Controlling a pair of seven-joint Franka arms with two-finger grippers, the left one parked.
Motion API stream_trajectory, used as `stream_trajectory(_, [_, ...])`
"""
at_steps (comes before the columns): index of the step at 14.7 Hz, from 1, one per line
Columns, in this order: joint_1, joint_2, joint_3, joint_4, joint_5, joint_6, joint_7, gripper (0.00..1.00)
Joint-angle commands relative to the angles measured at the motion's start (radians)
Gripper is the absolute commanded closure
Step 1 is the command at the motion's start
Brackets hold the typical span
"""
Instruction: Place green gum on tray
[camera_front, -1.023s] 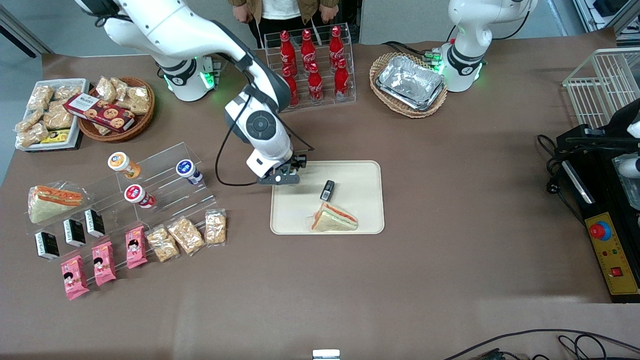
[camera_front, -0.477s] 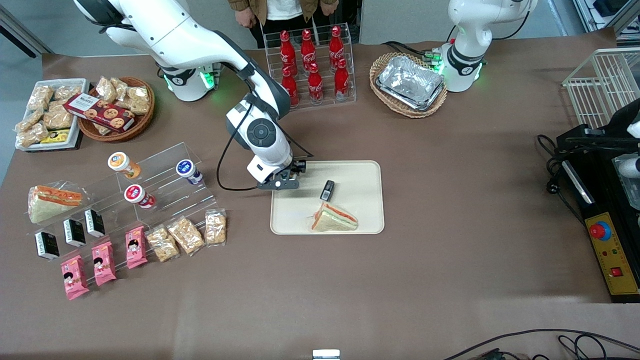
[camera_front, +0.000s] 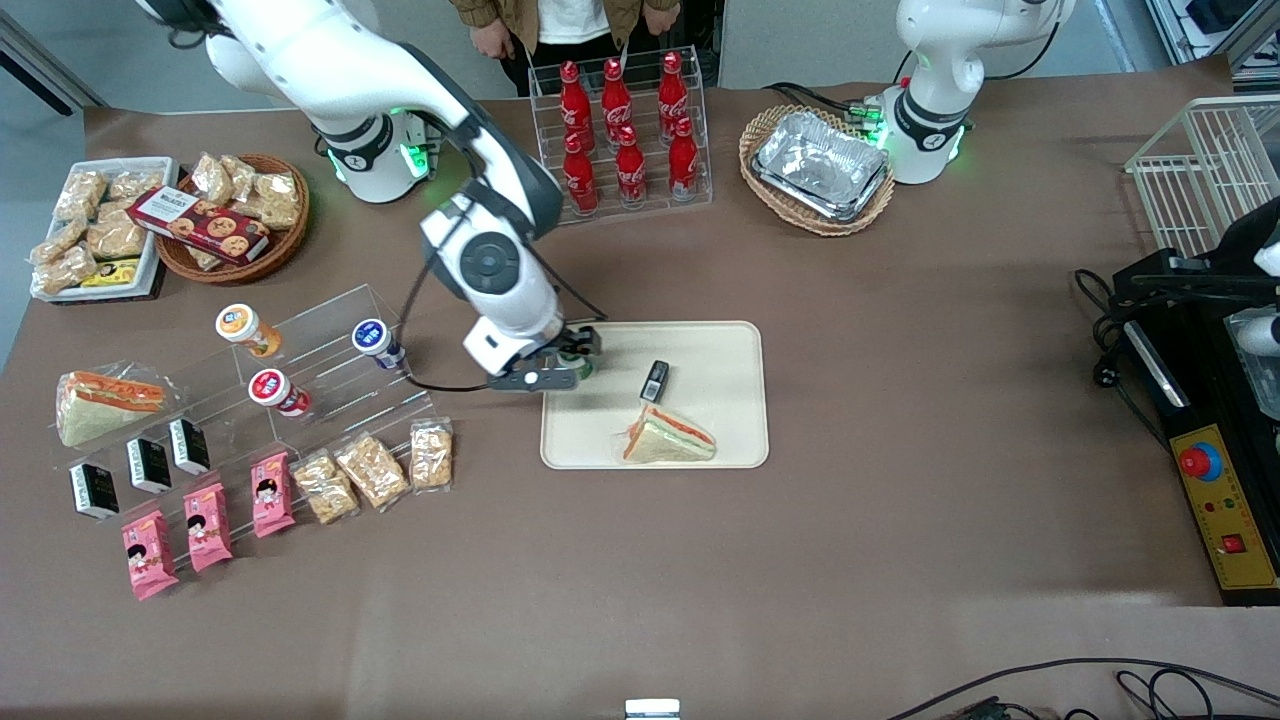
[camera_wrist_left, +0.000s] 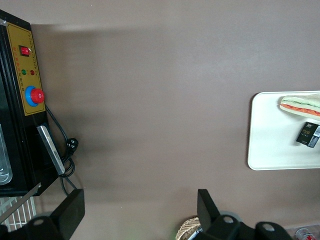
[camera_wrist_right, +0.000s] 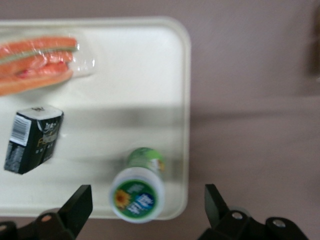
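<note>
The green gum (camera_wrist_right: 137, 192) stands upright on the cream tray (camera_wrist_right: 140, 75), close to its rim at one corner. Its white-rimmed green lid faces the camera. My right gripper (camera_wrist_right: 146, 212) is open and hangs above the gum, with its fingers (camera_wrist_right: 77, 205) wide apart on either side and not touching it. In the front view the gripper (camera_front: 556, 370) is over the corner of the tray (camera_front: 700, 400) nearest the working arm's end, and the gum (camera_front: 579, 366) is mostly hidden by it.
A wrapped sandwich (camera_front: 668, 437) and a small black box (camera_front: 654, 380) lie on the tray. An acrylic step rack (camera_front: 320, 360) with orange, red and blue-lidded bottles stands toward the working arm's end. Cola bottles (camera_front: 625, 130) and a basket of foil trays (camera_front: 820, 165) stand farther from the camera.
The arm has shifted toward the working arm's end of the table. The green gum now shows standing free on the tray beneath the gripper.
</note>
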Motion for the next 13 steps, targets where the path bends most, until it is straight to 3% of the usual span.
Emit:
stream_trajectory(1, [-0.097,-0.163,0.009,-0.003,-0.001,-0.145,-0.118,0.0])
stream_trajectory(4, [-0.157,-0.231,0.008,0.07,-0.001,-0.297,-0.208,0.0])
stream_trajectory(7, [-0.186,-0.239,-0.011,0.249,0.001,-0.558,-0.233,0.0])
stream_trajectory(10, [-0.185,-0.266,-0.098,0.368,0.005,-0.745,-0.343,0.0])
stream_trajectory(13, [-0.18,-0.334,-0.233,0.369,0.08,-0.764,-0.511,0.0])
